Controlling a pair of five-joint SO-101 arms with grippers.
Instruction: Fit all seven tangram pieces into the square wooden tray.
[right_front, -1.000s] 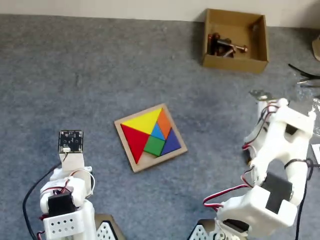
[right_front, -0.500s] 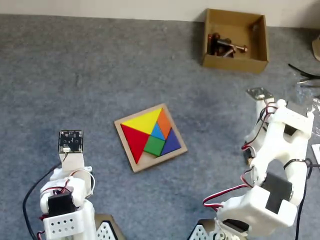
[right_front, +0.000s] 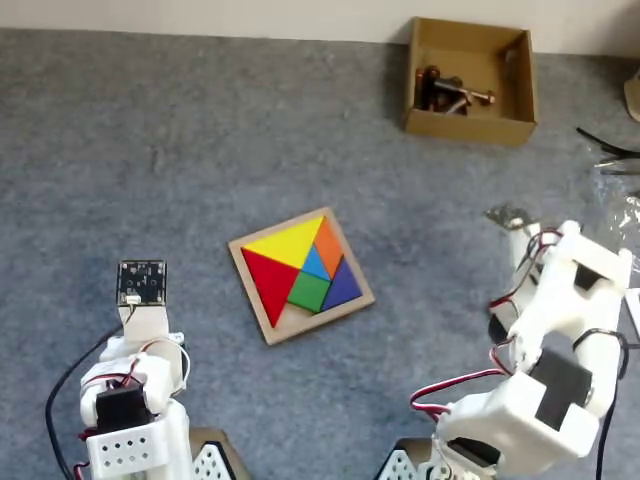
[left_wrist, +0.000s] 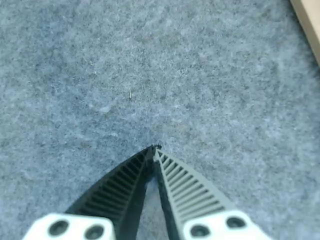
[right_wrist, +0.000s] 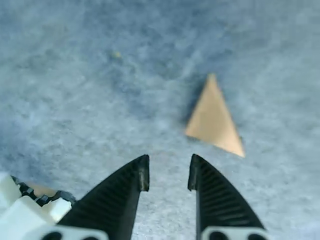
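The square wooden tray (right_front: 248, 292) lies mid-table holding a yellow triangle (right_front: 283, 243), a red triangle (right_front: 268, 278), orange (right_front: 328, 247), blue (right_front: 315, 265), green (right_front: 309, 291) and purple (right_front: 342, 285) pieces. A bare wooden triangular gap shows at the tray's near corner. A tan wooden triangle (right_wrist: 214, 120) lies flat on the carpet just beyond my right gripper (right_wrist: 168, 165), which is open and empty, close above the carpet. My left gripper (left_wrist: 155, 148) is shut and empty over bare carpet, with the tray's edge (left_wrist: 306, 20) off to one side.
A cardboard box (right_front: 520, 95) with small metal parts stands at the back right. Cables and clutter (right_front: 605, 160) lie along the right edge. The right arm's white body (right_front: 555, 330) covers the carpet at the right. Grey carpet surrounds the tray.
The right arm has drawn back a little toward the near edge of the table. The left arm and the tray have not moved.
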